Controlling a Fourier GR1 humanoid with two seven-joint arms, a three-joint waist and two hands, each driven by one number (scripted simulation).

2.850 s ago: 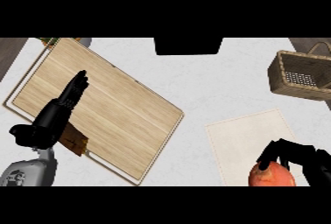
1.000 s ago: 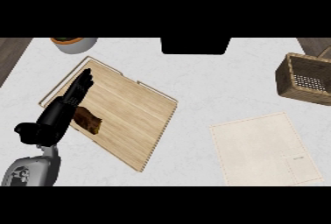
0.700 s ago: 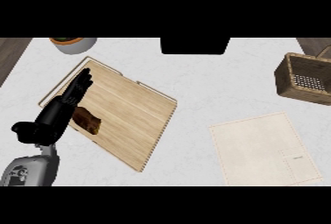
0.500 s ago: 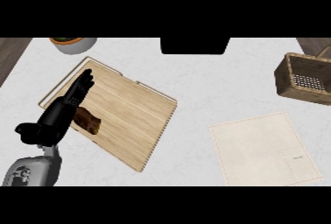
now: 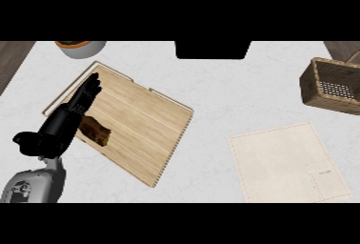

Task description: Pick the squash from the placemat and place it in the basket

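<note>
A pale cream placemat lies at the lower right of the white counter, with nothing on it. The woven brown basket stands at the right edge, partly cut off. No squash shows anywhere in the head view. My left hand rests open with straight fingers over the left part of the wooden cutting board. My right hand is out of the picture.
A small dark brown block lies on the cutting board beside my left forearm. A grey pot with an orange rim and a green plant inside sits at the top left. A black object sits at the counter's far edge.
2.9 s ago my right hand was shut on the orange squash at the lower right; both have since left the view. The view has shifted slightly. The left hand stays as it was.
</note>
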